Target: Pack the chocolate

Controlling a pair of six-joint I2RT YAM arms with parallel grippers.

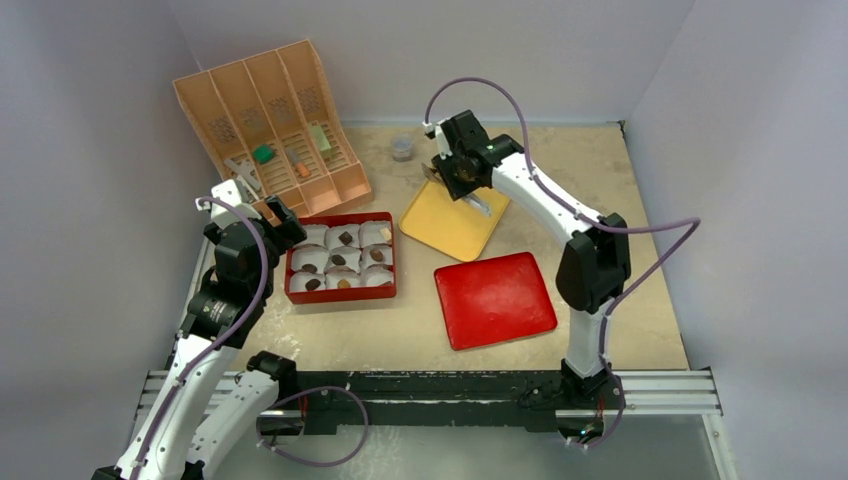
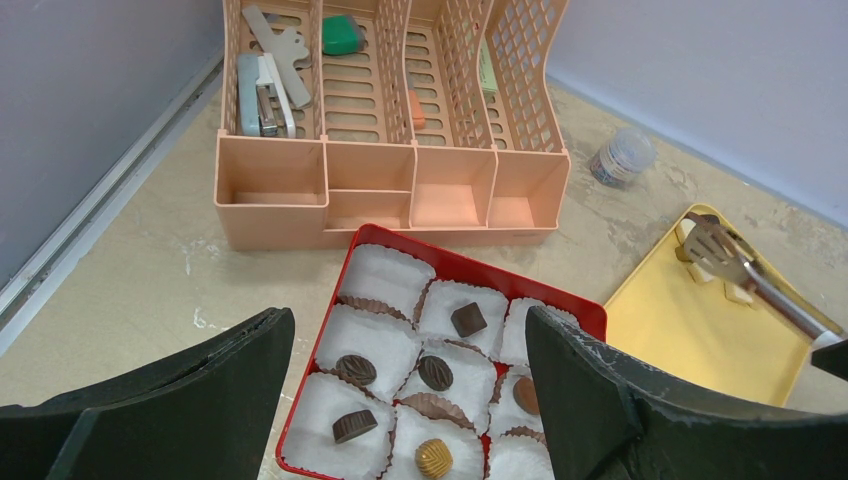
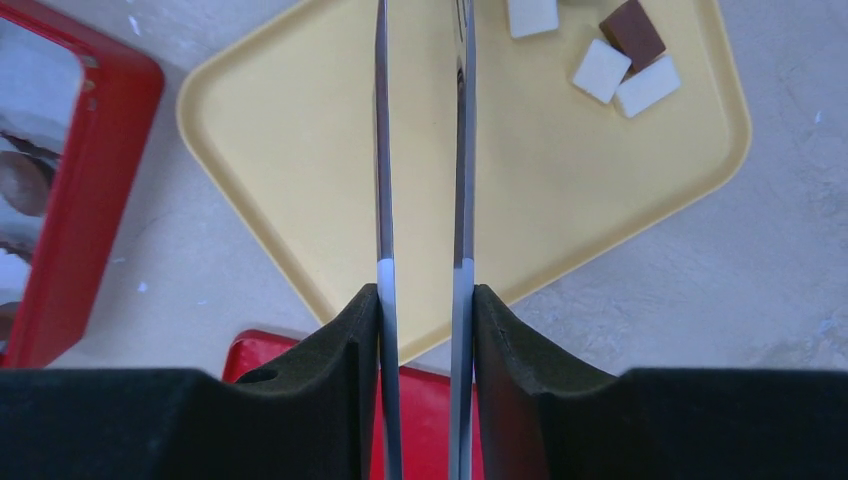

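The red box (image 1: 341,297) holds white paper cups, several of them with chocolate (image 2: 435,372) inside. My left gripper (image 2: 408,320) hangs open over the box's left side, nothing between its fingers. My right gripper (image 3: 424,300) is shut on a pair of metal tongs (image 3: 383,200), whose two arms run forward over the yellow tray (image 3: 300,150). More chocolate lies loose at the tray's far end: white squares (image 3: 601,70) and a brown one (image 3: 633,32). The tongs' tips (image 2: 715,245) sit just above those pieces.
A red lid (image 1: 494,298) lies flat, right of the box and below the yellow tray (image 1: 450,235). A peach desk organizer (image 1: 270,120) with small items stands tilted at the back left. A small clear jar (image 1: 402,147) sits by the back wall.
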